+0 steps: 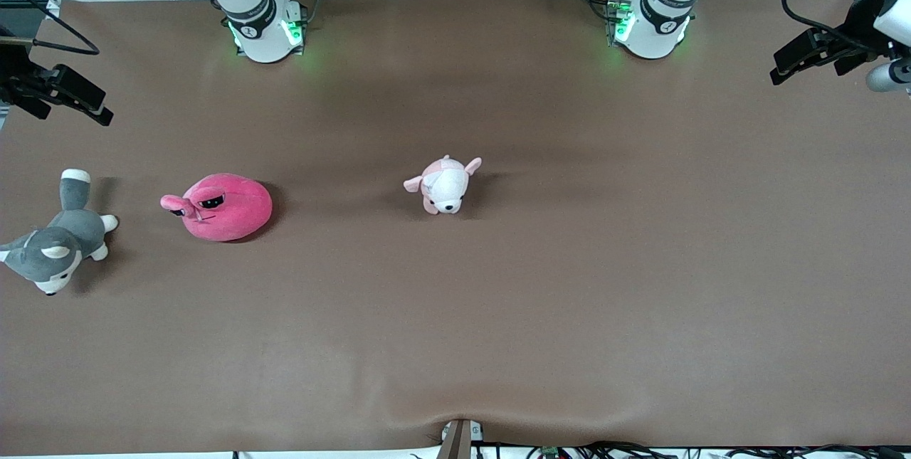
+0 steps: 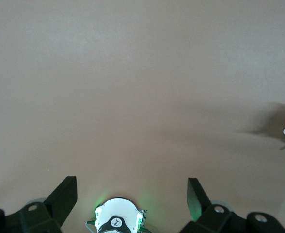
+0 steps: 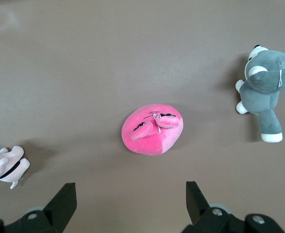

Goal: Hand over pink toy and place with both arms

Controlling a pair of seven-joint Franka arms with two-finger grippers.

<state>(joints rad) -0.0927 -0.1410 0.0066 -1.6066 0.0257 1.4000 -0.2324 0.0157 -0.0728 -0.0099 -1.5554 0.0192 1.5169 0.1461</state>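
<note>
The pink toy [image 1: 226, 208], a round hot-pink plush with dark slanted eyes, lies on the brown table toward the right arm's end. In the right wrist view the pink toy [image 3: 153, 128] shows well below my right gripper [image 3: 130, 189], which hangs high over it, open and empty. My left gripper [image 2: 131, 187] is also open and empty, high over bare table by its own base [image 2: 118, 221]. Both grippers show in the front view; the arms' bases [image 1: 263, 25] [image 1: 651, 21] do too.
A pale pink-and-white puppy plush [image 1: 445, 185] lies near the table's middle. A grey-and-white husky plush [image 1: 60, 235] lies at the right arm's end, beside the pink toy. My black grippers [image 1: 57, 89] [image 1: 818, 53] reach in at both table ends.
</note>
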